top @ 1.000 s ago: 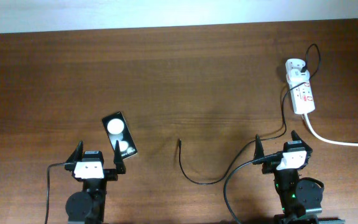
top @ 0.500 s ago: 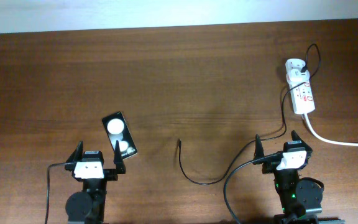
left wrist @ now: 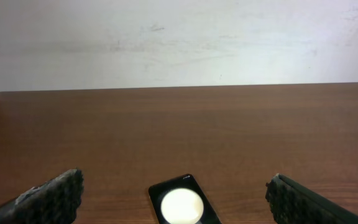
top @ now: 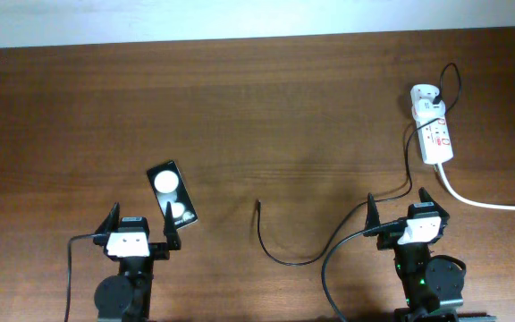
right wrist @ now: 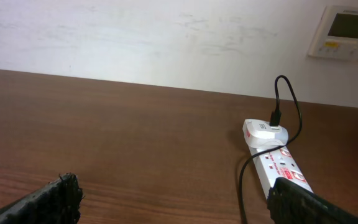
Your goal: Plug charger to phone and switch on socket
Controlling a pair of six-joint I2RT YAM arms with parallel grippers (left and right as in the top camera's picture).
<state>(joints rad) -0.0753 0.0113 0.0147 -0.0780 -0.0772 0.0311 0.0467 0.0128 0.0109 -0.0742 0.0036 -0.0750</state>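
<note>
The phone (top: 172, 193), a black slab with two white circles, lies on the table just ahead of my left gripper (top: 139, 221), which is open and empty. In the left wrist view the phone (left wrist: 181, 203) sits between the open fingers (left wrist: 178, 205). The charger cable (top: 286, 255) curves across the table, its plug tip (top: 257, 203) lying free at centre. Its other end reaches the white adapter (top: 424, 96) on the socket strip (top: 434, 136) at the far right. My right gripper (top: 398, 207) is open and empty, near the table's front. The socket (right wrist: 279, 169) shows in the right wrist view, with the gripper (right wrist: 185, 202) open.
The thick white power cord (top: 485, 202) runs from the socket off the right edge. Thicker black robot cables (top: 329, 277) loop beside the right base. A white wall (left wrist: 179, 43) stands behind the table, with a wall panel (right wrist: 344, 32) at the right.
</note>
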